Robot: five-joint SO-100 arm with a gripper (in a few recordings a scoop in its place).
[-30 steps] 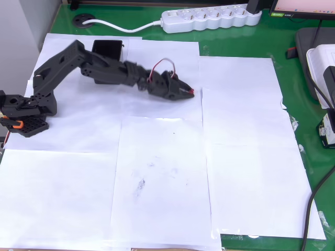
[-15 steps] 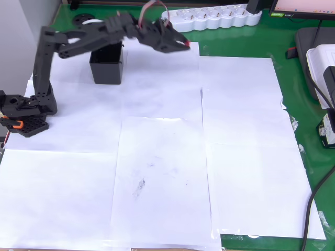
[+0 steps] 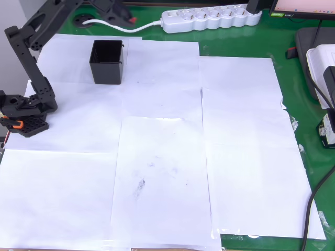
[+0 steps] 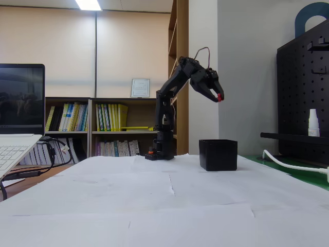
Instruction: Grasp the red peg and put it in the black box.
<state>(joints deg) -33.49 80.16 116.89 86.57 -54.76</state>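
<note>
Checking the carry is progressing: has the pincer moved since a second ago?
Yes. In the overhead view the pincer went from right of the black box to beyond it, by the power strip.

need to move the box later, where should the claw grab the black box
Grip one straight wall of the black box at its rim, one finger inside and one outside, coming down from above. It stands upright with its mouth open upward. The claw is shut on the red peg now.

Pincer (image 4: 218, 95) raised above the black box (image 4: 218, 155), clamping the red peg (image 4: 219, 97); box on white paper (image 4: 169, 200).
</note>
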